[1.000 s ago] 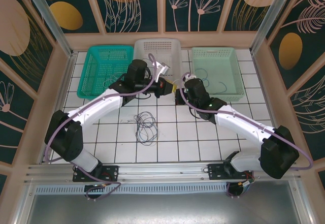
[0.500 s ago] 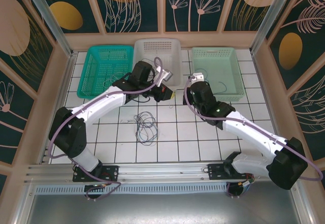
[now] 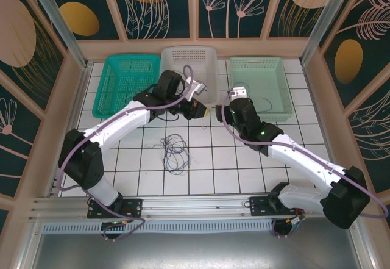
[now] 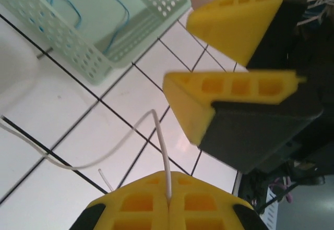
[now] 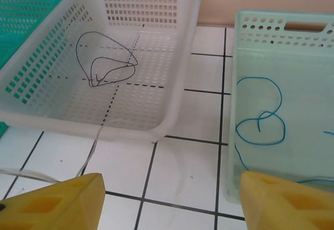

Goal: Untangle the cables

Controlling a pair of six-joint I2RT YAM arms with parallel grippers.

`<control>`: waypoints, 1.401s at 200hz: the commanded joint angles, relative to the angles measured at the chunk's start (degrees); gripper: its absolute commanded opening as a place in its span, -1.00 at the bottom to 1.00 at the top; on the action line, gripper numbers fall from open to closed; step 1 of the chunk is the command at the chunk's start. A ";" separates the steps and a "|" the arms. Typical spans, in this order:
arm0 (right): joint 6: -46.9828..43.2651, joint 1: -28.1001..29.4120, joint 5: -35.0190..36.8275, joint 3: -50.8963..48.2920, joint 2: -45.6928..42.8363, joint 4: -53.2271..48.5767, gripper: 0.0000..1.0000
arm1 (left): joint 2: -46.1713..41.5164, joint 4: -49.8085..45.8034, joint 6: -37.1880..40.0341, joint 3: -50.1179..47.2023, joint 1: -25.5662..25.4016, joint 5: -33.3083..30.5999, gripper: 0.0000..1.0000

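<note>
White tiles with dark grid lines cover your table point(image 3: 128, 177), which is walled in by wood-framed panels point(image 3: 158, 3) painted with flowers.

Nearest you, between the two arms, a loose tangle of dark cables point(image 3: 175, 150) lies flat on the tiles, apart from both grippers.

Farther out, your left gripper point(image 4: 169, 203) is clamped on a pale cable point(image 4: 163, 146). The wire rises out of the seam where the yellow fingers point(image 4: 141, 209) meet. It then bends over and trails away across the tiles toward the baskets.

Just beyond it, your right gripper point(image 5: 169, 204) stands with its jaws wide apart and nothing between them. In the left wrist view those same fingers sit just past the pale cable, clear of it. From the right wrist camera, a stretch of that cable runs along the tiles by the left-hand finger and up toward the white basket's near wall.

Three baskets line the far edge:
- **Left:** the teal basket point(image 3: 125, 83). You cannot make out its contents from above.
- **Middle:** the white basket point(image 5: 172, 99). It holds one thin dark wire point(image 5: 107, 65), curled in a loose loop on its floor.
- **Right:** the pale green basket point(image 5: 313, 84). It holds a blue cable point(image 5: 261, 118) lying in overlapping loops, with more blue strands showing toward its right side.
</note>
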 commanded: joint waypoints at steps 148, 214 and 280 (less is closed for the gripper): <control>7.79 -3.00 -14.17 -6.18 -2.05 2.24 0.37 | -12.49 3.08 -7.93 -2.70 31.54 -25.87 -1.00; 9.10 2.56 -23.60 -7.23 6.17 9.80 0.28 | -7.24 8.47 -10.18 -8.62 35.96 -23.41 -1.00; 6.27 10.23 -31.83 -1.43 18.89 12.75 0.29 | -5.00 9.35 -12.06 -13.70 37.53 -25.77 -0.08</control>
